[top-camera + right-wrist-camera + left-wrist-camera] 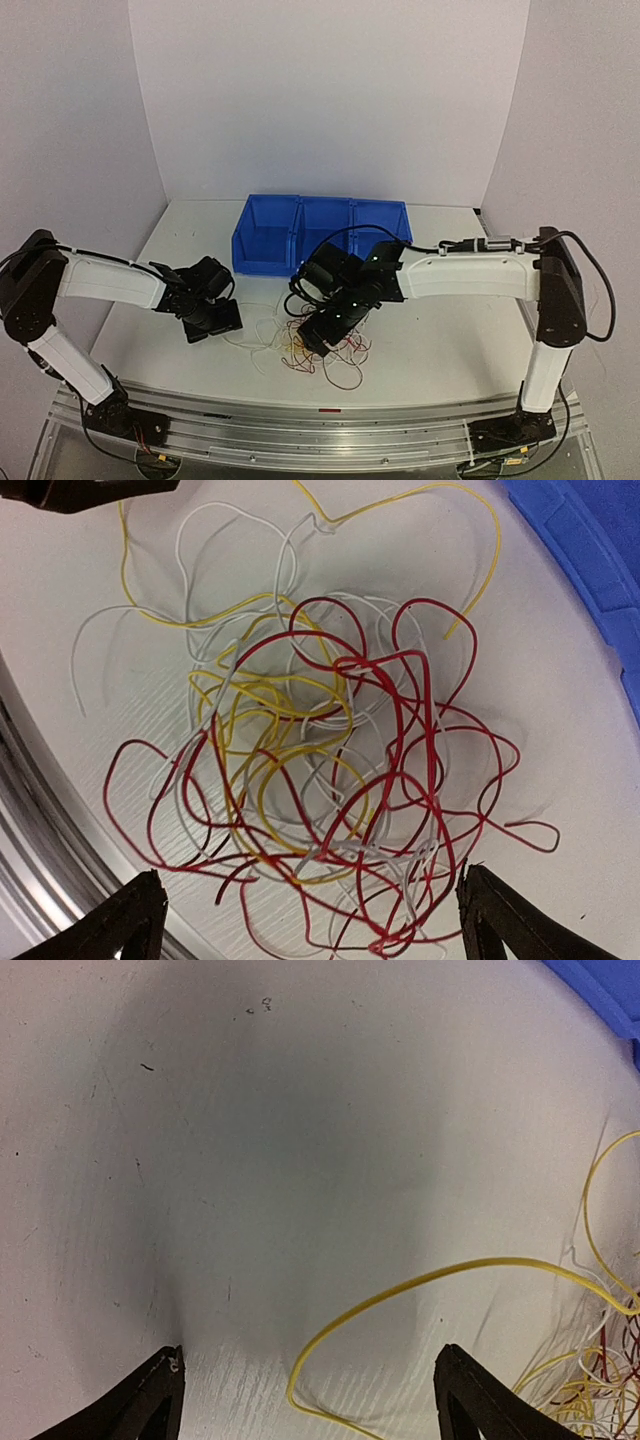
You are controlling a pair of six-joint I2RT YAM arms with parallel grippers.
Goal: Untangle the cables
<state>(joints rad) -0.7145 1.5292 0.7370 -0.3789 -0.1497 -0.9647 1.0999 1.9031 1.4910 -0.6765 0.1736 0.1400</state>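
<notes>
So, the left fingers (150, 1405) are spread wide with nothing pinched between them. They're low over the table (450, 340), and one loop of yellow cable (420, 1280) lies on the bare surface in the gap, not touching either tip. The right fingers (130, 920) are wide apart too, hovering right above the cables (310, 770) and gripping nothing. The cables are one loose heap of red, white and yellow strands looped over each other near the middle of the table, towards the front. The red ones are mostly on the rail side and a couple of yellow and white loops stray out towards the left arm. Behind the heap, at the back of the table, sits a blue bin (270, 240) with three compartments, and its edge shows in the corner of both wrist views. The tabletop is white and a bit grainy, with small dark specks and scuffs and a soft shadow under the left arm. The front edge has an aluminium rail (320, 425) where both arm bases are bolted. Plain pale walls wrap around the back and sides. There's a tiny red mark (328, 411) on the rail, too small to read.
</notes>
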